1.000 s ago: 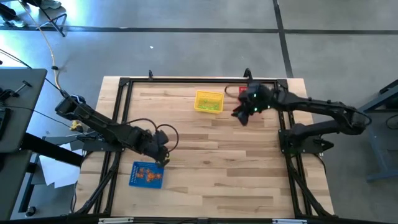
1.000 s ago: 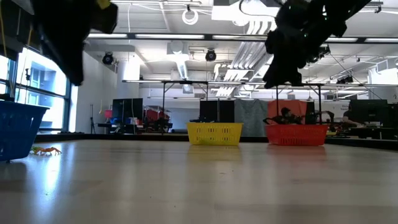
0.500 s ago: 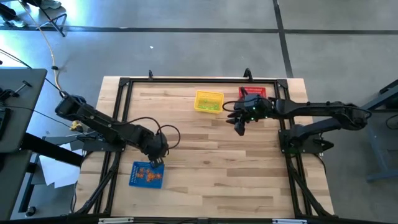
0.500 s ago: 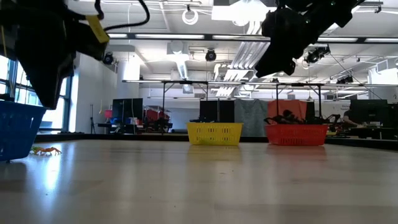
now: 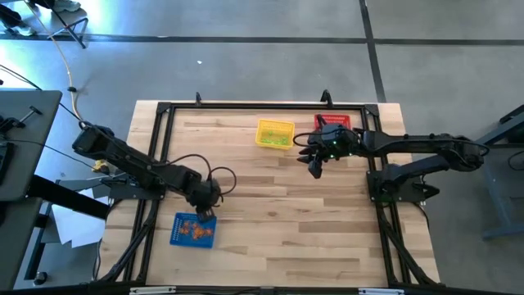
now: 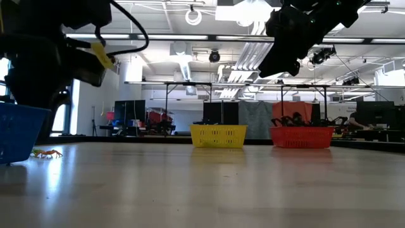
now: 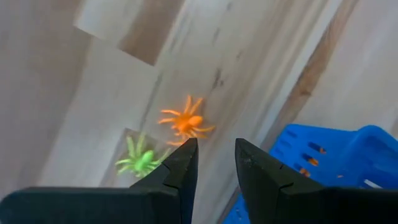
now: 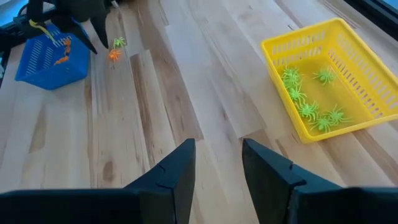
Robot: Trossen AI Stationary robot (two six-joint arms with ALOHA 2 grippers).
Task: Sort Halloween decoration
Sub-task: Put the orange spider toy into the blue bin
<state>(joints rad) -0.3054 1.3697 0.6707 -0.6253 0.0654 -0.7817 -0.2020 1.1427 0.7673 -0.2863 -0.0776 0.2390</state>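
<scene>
An orange spider trinket (image 7: 186,122) and a light green one (image 7: 142,160) lie on the wooden table just beside the blue basket (image 7: 323,163). My left gripper (image 7: 214,155) hangs open low above them, pointing down, with nothing between its fingers; in the high view it (image 5: 205,211) stands at the basket's far edge. The blue basket (image 5: 193,230) holds orange trinkets. My right gripper (image 5: 315,170) waits open and empty above the table near the yellow basket (image 8: 323,81), which holds several green spiders.
A red basket (image 5: 332,122) with dark trinkets stands at the far right, next to the yellow basket (image 5: 274,133). A black frame (image 5: 160,156) runs around the table. The wooden middle and near part of the table (image 5: 286,221) hold nothing.
My left gripper has sunk toward the table beside the blue basket and turned about its wrist, staying open. My right gripper swung from over the red basket toward the near edge, uncovering that basket, then kept still.
</scene>
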